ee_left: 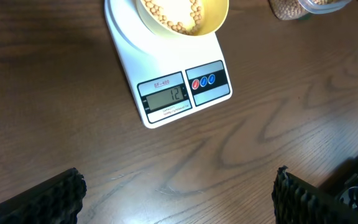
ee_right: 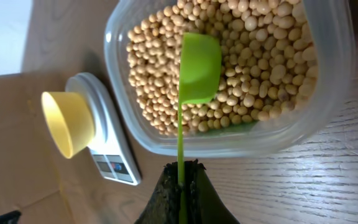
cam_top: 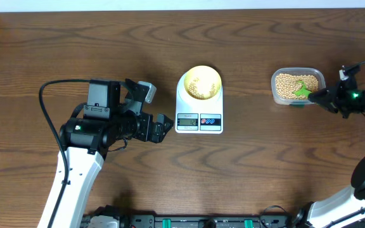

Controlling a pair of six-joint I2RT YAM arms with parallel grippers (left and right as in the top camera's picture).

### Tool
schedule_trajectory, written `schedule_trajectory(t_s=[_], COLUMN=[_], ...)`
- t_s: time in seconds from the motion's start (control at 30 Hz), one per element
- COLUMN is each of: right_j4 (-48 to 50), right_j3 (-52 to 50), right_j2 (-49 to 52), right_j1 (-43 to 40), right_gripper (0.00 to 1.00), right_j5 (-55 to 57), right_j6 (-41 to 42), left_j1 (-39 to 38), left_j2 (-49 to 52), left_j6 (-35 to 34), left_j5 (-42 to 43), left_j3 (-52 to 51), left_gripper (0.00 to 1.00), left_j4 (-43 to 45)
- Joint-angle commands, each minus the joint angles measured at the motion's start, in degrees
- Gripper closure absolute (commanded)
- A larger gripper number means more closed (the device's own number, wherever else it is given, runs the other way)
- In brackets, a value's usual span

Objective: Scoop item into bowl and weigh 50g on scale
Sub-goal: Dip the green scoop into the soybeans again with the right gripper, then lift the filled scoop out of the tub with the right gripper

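Standing at mid-table: one white scale (cam_top: 199, 120), grey display (ee_left: 164, 96) and red and blue buttons (ee_left: 204, 81) on its near edge, facing the arms. The digits appear to read 12, though the last character is hard to make out.

Bowl (cam_top: 199, 82): pale yellow, round, seated on the far part of the scale's platform. It holds a partial layer of beans (ee_left: 173, 15).

Tub (cam_top: 320, 79): clear plastic, rounded corners, on the wooden table (cam_top: 246, 177) to the right of the scale and well apart from it. It holds the main stock of tan beans (ee_right: 266, 68), heaped across most of its floor.

Scoop (ee_right: 199, 68): bright green, long thin handle. Its cup end lies over the beans inside the tub, and the handle runs back over the near wall of the tub.

Right gripper (ee_right: 182, 193): just outside the tub, fingers pressed together on the end of the scoop handle.

Left gripper (ee_left: 179, 205): on the near left side of the scale, aimed at it, not touching it. Its two ridged black fingers (ee_left: 48, 199) stand wide apart, with bare table between them.
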Motion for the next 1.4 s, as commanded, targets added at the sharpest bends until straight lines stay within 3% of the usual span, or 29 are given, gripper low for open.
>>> schedule_trajectory(t_s=[0.0, 0.6, 1.37], right_j4=[0.13, -4.17, -14.62], right_j3=[-0.83, -1.18, -1.18], right_j2=[0.55, 0.52, 0.55], right_j1=[-1.51, -7.43, -11.74], right_gripper=[0.99, 0.99, 0.99], right_j5=[-6.38, -14.71, -29.31], right_j6=[-2.64, -6.73, -19.76], left_j1=[-0.11, -0.11, -0.11], left_j2=[0.02, 0.02, 0.02], left_j6=[1.01, 1.01, 1.01], left_j5=[0.92, 0.92, 0.92], left_j3=[0.11, 0.11, 0.11], left_gripper=[0.02, 0.02, 0.02], left_j4=[-0.07, -0.07, -0.07])
